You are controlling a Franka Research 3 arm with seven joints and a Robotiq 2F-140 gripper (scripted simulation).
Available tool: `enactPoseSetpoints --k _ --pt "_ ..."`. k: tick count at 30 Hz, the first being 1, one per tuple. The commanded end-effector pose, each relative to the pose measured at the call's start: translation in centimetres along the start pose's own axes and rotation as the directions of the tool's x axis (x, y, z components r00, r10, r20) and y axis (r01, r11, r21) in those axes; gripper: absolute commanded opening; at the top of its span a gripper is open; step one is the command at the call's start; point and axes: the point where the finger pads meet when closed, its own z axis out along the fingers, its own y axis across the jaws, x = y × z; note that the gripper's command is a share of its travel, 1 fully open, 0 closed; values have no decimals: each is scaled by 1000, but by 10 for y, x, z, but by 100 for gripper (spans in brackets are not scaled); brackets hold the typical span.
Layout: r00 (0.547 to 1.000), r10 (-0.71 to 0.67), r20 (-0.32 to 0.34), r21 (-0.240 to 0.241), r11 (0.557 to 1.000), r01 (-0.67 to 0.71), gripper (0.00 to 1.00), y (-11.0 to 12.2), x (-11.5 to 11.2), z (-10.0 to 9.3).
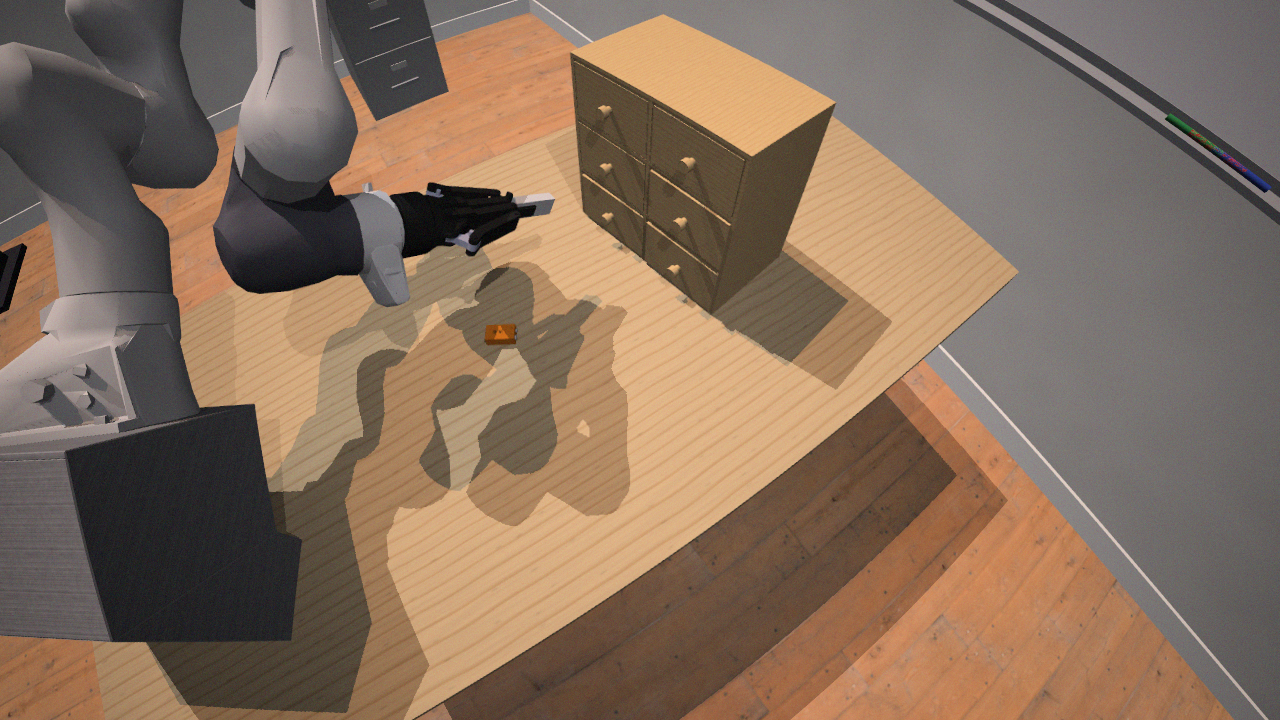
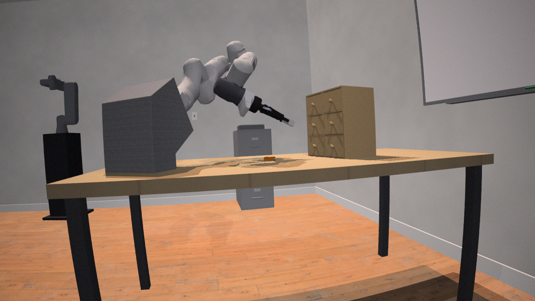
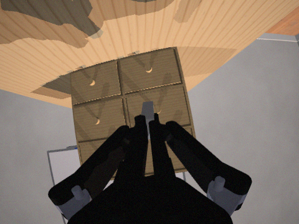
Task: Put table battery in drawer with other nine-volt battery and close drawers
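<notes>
The small wooden chest (image 1: 780,210) (image 2: 359,123) (image 3: 184,92) stands upright on the table, with six drawers in two columns of three. All its drawers look pushed in, and what they hold is hidden. The orange nine-volt battery (image 1: 499,334) (image 2: 268,159) lies on the table in front of the chest; it is not in the wrist view. My gripper (image 1: 539,205) (image 2: 289,121) (image 3: 148,109) is shut and empty. It is in the air in front of the chest, tilted down and pointing at the drawer fronts, apart from them. In the wrist view its tips partly cover a middle-row drawer and its knob.
The wooden table (image 1: 716,402) (image 2: 411,160) carries the chest near its far end and the arm's grey pedestal (image 1: 179,537) (image 2: 131,138) at the other end. A grey filing cabinet (image 1: 393,67) (image 2: 254,144) stands on the floor beyond the table. Walls rise behind the chest.
</notes>
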Motion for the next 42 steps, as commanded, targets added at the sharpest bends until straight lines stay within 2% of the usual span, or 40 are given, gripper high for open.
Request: enactPoseSetpoints --k 1,15,16,42 --pt "991 -104 87 -34 994 107 0 8 -13 9" --pt "988 -103 113 -33 994 107 0 8 -12 12" --pt "988 -103 113 -33 994 107 20 8 -12 12" --pt "988 -103 113 -33 994 107 20 8 -12 13"
